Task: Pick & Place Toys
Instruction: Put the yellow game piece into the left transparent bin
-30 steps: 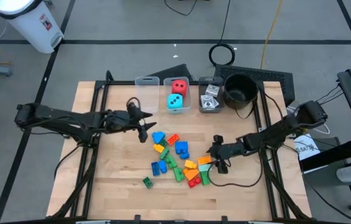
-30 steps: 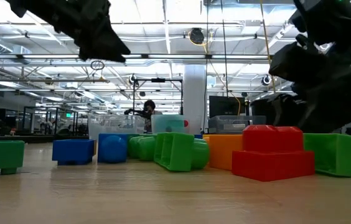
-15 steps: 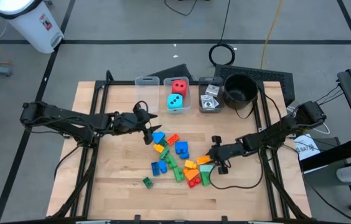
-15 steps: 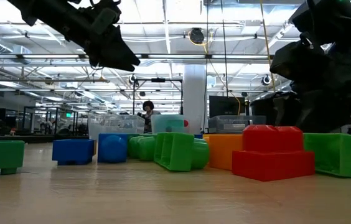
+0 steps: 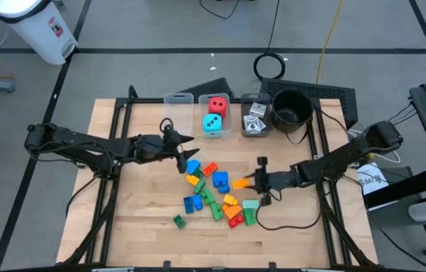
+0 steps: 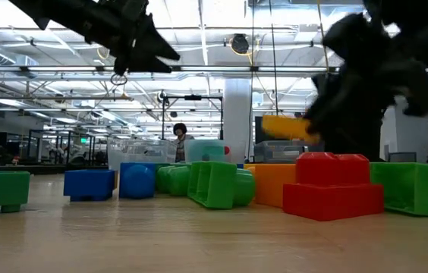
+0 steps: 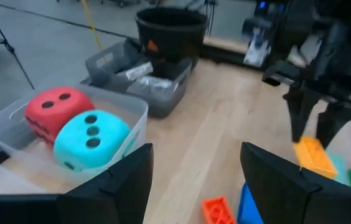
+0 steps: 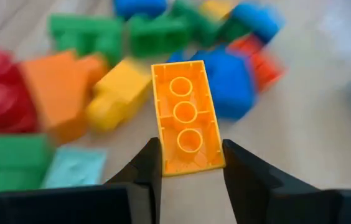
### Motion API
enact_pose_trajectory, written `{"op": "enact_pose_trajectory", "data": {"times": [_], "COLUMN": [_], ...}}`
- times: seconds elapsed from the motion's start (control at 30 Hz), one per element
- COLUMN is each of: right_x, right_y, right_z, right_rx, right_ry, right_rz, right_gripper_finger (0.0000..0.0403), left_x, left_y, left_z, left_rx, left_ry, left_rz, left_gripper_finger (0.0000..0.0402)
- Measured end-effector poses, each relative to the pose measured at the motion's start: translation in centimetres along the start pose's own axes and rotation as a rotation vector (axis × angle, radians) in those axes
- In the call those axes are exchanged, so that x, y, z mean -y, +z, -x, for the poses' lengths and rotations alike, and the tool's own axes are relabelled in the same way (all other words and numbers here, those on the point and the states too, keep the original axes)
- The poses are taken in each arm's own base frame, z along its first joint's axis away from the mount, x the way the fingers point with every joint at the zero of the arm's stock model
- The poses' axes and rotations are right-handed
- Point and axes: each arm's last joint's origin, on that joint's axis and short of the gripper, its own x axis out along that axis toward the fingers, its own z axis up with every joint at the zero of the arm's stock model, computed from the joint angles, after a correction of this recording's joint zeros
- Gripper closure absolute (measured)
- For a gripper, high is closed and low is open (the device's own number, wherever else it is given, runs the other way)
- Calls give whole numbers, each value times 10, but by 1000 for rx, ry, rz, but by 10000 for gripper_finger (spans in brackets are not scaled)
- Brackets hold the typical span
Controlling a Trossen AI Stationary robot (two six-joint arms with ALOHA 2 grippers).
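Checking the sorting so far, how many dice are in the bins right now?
2: the red die and the teal die, touching, both in the middle clear bin. None visible elsewhere.

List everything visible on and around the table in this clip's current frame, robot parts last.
Orange brick: one, held off the table by the right end effector.
Brick pile: several, blue, green, orange, red, yellow, mid-table.
Green brick: one, apart from the pile, near the front edge.
Bins: three in a row at the table's far edge.
Dice: two, red and teal, middle bin.
Cards: several, white, right bin.
Pot: one, black, beside the bins.
White container: one, on the floor.
Person: one, far background.
Left end effector: open, above the pile's far-left edge.
Right end effector: shut on the orange brick.
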Motion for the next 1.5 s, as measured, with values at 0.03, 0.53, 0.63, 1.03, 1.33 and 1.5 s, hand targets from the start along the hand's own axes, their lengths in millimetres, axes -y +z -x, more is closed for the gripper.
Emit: {"op": "enact_pose_trajectory", "data": {"times": [0.03, 0.53, 0.63, 1.03, 1.33, 1.5], "right_x": [2, 51, 58, 61, 62, 62], "right_y": [5, 44, 43, 39, 43, 43], "right_z": [4, 12, 9, 3, 6, 6], "right_rx": [21, 208, 198, 175, 208, 211], "right_ry": [-40, -581, -611, -616, -632, -633], "right_rz": [29, 373, 377, 380, 380, 379], "right_gripper_finger": [295, 294, 294, 294, 293, 289], "left_x": [1, 14, 13, 11, 7, 6], "left_y": [2, -1, -2, 5, 4, 3], "left_z": [0, -50, -62, -107, -112, -113], "left_rx": [20, 245, 225, 186, 172, 154], "left_ry": [-6, -220, -243, -290, -274, -272], "left_rz": [9, 174, 190, 199, 199, 217], "left_gripper_finger": [156, 156, 156, 156, 156, 156]}}
